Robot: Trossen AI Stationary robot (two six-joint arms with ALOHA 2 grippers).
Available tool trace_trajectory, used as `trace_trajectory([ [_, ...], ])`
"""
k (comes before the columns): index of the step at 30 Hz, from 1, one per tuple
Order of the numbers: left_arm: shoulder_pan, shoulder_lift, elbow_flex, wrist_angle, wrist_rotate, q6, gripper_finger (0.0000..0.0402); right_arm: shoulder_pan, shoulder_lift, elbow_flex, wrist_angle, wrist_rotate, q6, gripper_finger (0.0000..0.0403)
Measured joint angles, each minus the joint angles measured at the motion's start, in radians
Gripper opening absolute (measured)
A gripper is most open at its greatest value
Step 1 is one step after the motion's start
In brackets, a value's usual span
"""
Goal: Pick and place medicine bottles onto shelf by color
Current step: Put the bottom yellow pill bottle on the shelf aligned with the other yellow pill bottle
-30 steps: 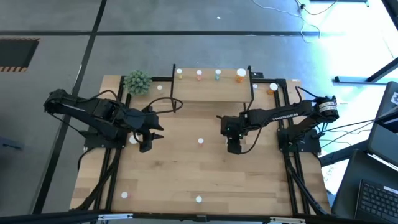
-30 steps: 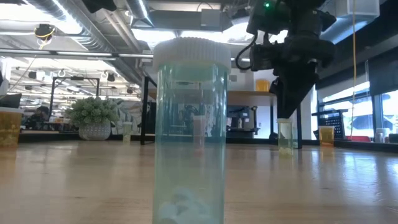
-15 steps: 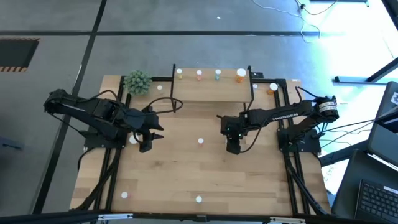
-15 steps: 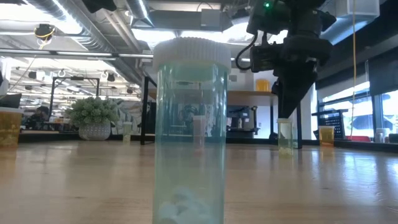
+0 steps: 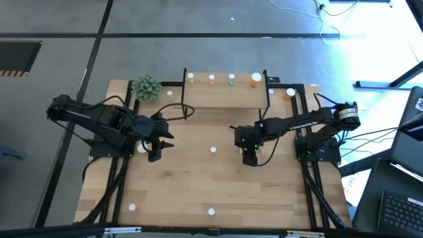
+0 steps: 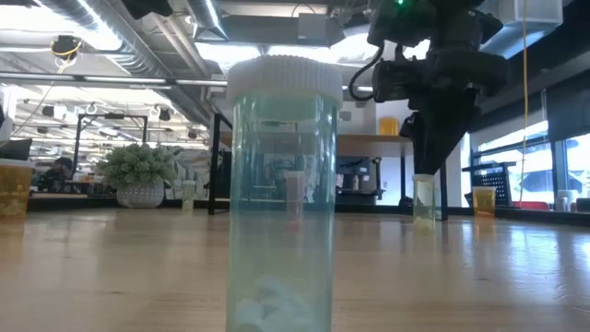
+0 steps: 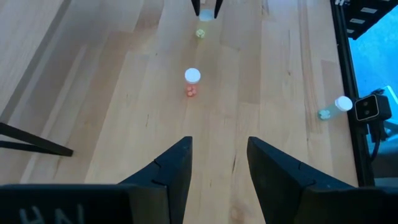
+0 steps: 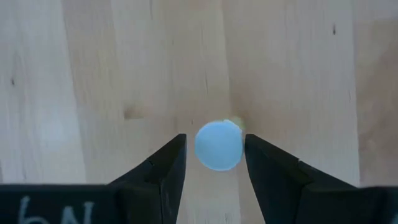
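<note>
Medicine bottles are scattered over the table [image 5: 192, 192]: four stand in a row on the shelf [image 5: 225, 98] at the far edge, yellowish [image 5: 191, 78], pink [image 5: 211, 79], green [image 5: 231, 79] and a larger orange one [image 5: 256, 80]. A white-capped bottle [image 5: 213, 150] stands mid-table between the two arms; the left wrist view shows pink-red contents under its cap. Another green-tinted bottle [image 6: 282, 194] stands at the near edge, right in front of the low camera, pale tablets at its bottom. One more sits near-left [image 5: 132, 207], and two sit far right of the shelf, one of them orange [image 5: 289, 96].

Right gripper [image 8: 214, 163] points down right of table centre, fingers [image 8: 163, 168] partly open and straddling a yellowish bottle [image 8: 218, 145] with a pale cap. The bottle sits between the fingertips; small gaps show on both sides, so probably not clamped, though contact is hard to tell from above. In the low view that bottle [image 6: 423, 200] stands upright on the table under the dark gripper.

Left gripper [image 7: 217, 158] is on the left side of the table, fingers apart, holding nothing, aimed across at the mid-table bottle.

A green spiky plant ball [image 5: 146, 87] sits at the far left, just left of the shelf.
</note>
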Motion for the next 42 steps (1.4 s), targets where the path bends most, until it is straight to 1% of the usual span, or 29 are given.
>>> trace_trajectory([
  [5, 0.0, 0.0, 0.0, 0.0, 0.0, 0.006, 0.0149, -0.001, 0.0, 0.0, 0.0, 0.054, -0.001, 0.0166],
  [18, 0.0, 0.0, 0.0, 0.0, 0.0, 0.006, 0.0149, -0.001, 0.0, 0.0, -0.003, 0.056, 0.015, 0.0166],
  [25, 0.0, 0.0, 0.0, 0.0, 0.0, 0.006, 0.0149, -0.001, 0.053, 0.0, -0.003, 0.05, 0.006, 0.0166],
  [32, 0.0, 0.0, 0.0, 0.0, 0.0, 0.005, 0.0149, -0.001, 0.071, -0.001, 0.066, 0.061, 0.001, 0.0166],
  [42, 0.0, 0.0, 0.0, 0.0, 0.0, 0.003, 0.0149, -0.001, 0.071, -0.001, 0.023, 0.056, 0.026, 0.0166],
])
